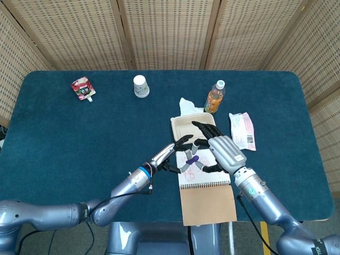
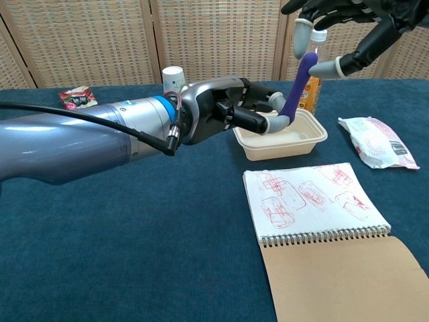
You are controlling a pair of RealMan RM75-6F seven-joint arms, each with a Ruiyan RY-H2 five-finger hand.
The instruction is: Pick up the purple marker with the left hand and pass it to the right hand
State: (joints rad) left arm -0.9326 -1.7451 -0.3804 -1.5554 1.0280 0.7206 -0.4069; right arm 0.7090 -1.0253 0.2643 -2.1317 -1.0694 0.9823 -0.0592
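Fingertips of the left hand (image 2: 231, 114) pinch the lower end of the purple marker (image 2: 297, 87), which stands tilted in the air above the takeaway tray (image 2: 315, 137), its upper end reaching up between the spread fingers of the right hand (image 2: 342, 27). That hand is apart-fingered and, as far as the chest view shows, has not closed on the marker (a light touch at the tip cannot be ruled out). The risk, I judge, lies in timing: if the left hand lets go before the right has a firm hold, the marker drops into the tray or onto the notebook (image 2: 312, 201). A glancing, off-centre grasp could also lever it out of the pinch.
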